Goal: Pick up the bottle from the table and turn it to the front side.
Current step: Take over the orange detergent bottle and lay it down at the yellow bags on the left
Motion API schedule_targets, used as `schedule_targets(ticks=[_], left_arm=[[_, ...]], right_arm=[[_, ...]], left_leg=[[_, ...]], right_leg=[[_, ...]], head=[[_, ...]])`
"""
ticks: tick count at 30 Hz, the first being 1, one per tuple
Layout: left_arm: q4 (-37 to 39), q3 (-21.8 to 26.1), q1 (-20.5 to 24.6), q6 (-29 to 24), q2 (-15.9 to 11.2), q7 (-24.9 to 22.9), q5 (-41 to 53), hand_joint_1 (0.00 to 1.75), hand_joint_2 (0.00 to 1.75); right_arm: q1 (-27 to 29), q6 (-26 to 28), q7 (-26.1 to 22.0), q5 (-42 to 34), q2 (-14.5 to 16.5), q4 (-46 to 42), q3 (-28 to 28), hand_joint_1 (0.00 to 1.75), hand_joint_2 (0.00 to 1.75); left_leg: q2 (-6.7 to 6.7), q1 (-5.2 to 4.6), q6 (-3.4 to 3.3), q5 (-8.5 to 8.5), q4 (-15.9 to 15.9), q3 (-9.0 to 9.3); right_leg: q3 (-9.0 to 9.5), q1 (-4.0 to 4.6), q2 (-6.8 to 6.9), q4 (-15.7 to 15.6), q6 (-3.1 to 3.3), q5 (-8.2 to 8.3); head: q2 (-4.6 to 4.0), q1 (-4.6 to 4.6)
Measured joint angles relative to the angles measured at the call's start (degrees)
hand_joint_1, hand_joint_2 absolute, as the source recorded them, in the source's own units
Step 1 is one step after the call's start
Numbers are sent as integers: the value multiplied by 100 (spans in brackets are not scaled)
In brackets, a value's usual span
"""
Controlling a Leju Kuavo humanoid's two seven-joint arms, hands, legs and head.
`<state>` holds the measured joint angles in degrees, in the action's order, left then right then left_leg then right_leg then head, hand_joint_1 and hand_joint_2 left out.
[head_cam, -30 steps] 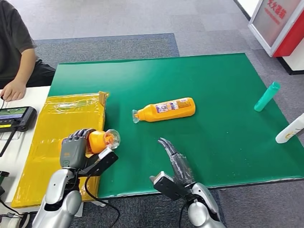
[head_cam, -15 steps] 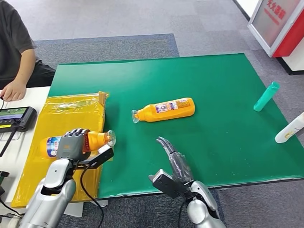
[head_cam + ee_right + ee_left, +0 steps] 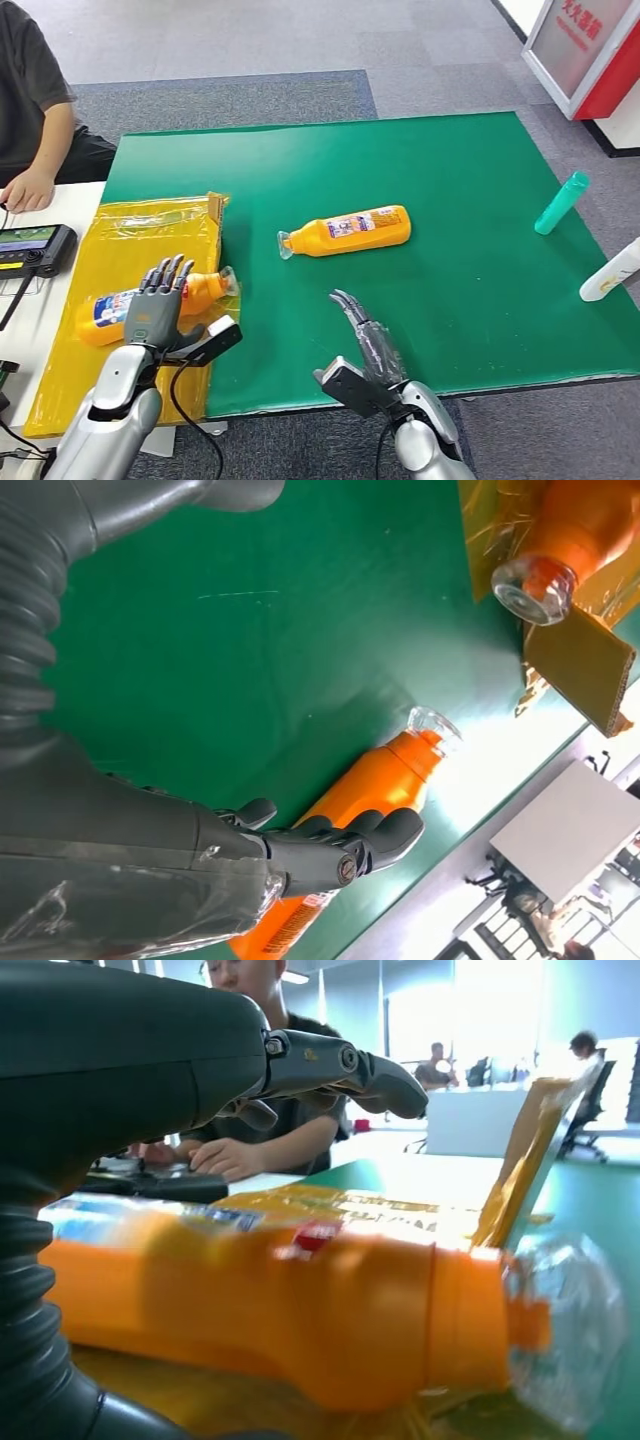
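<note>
1. The left hand (image 3: 156, 302) hovers over the yellow wrapped box (image 3: 113, 250), its fingers (image 3: 167, 270) spread wide and holding nothing. In the left wrist view its fingers (image 3: 355, 1065) stretch out above the bottle with a gap between.
2. Under that hand lies an orange bottle (image 3: 113, 305) on its side on the yellow box. Its long axis runs across the box, clear cap (image 3: 230, 281) toward the green mat (image 3: 453, 290) and base toward the white table (image 3: 45, 300). A blue and white label (image 3: 113, 303) faces up near the base; its writing is too small to read. The left wrist view shows the same bottle (image 3: 302, 1310) with a small red mark on its shoulder, blurred.
3. The right hand (image 3: 370, 335) hovers over the near edge of the mat, fingers loosely extended and apart, holding nothing.
4. Beyond it a second orange bottle (image 3: 351, 230) lies on its side mid-mat, clear cap pointing toward the yellow box, its long axis across the mat. Its label faces up, print unreadable.
5. Near the mat's right edge stand a teal bottle (image 3: 562, 202) and a white bottle (image 3: 610, 272).
6. A red and white sign (image 3: 581, 50) stands on the floor; its red characters are not legible.
7. A person's hand (image 3: 26, 188) rests on the white table beside a dark device (image 3: 34, 248).
</note>
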<state>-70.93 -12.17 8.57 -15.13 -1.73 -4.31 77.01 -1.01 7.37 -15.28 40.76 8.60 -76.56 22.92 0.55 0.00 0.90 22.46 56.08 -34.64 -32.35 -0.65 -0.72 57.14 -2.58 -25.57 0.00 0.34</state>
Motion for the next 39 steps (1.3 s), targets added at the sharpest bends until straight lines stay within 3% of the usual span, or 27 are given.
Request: schedule_targets(ticks=[4, 8, 13, 16, 21, 27, 39], left_arm=[[-500, 25, -281, -607, 62, 724, -715, 0, 175], [-1186, 92, -657, -751, 167, 2055, -2470, 0, 175], [-1858, 293, -1104, 249, 388, 3521, -5016, 0, 175], [-2079, 527, -1367, 951, 573, 4040, -6003, 0, 175], [-2172, 967, -1670, 1902, 817, 4307, -6863, 0, 175], [-2151, 1465, -1799, 2568, 958, 4310, -7273, 0, 175], [-1950, 1838, -1780, 2778, 1084, 4310, -7306, 0, 175]], right_arm=[[14, -3, -10, -24, -1, 0, -8, 0, 175], [19, 40, -109, -114, -8, 0, -14, 0, 175], [110, 213, -426, -446, -18, -98, -20, 0, 175], [287, 298, -628, -730, -25, -322, -23, 0, 175], [559, 419, -946, -1265, -30, -664, -20, 0, 175], [658, 464, -1288, -1847, -32, -867, -16, 0, 175], [695, 486, -1360, -2020, -40, -1017, -16, 0, 175]], left_leg=[[0, 0, 0, 1, 0, -1], [0, -1, -2, 4, 0, -2], [0, -1, -3, 6, 0, -1], [0, 0, -2, 8, 0, -1], [0, 0, -1, 10, 0, -1], [0, 0, -1, 10, 0, -1], [0, 0, -1, 9, 0, -1]], right_leg=[[0, 0, 0, 0, 0, -1], [-1, -1, 0, -1, -2, -2], [-1, -1, 0, -1, -2, -3], [-1, -1, 0, -1, 0, -5], [-1, 0, 0, -1, 2, -8], [-2, 0, 1, -1, 2, -8], [0, -1, 1, -1, 2, -7]], head=[[0, 0], [0, 0], [0, 0], [0, 0], [0, 0], [0, 1], [0, 1]])
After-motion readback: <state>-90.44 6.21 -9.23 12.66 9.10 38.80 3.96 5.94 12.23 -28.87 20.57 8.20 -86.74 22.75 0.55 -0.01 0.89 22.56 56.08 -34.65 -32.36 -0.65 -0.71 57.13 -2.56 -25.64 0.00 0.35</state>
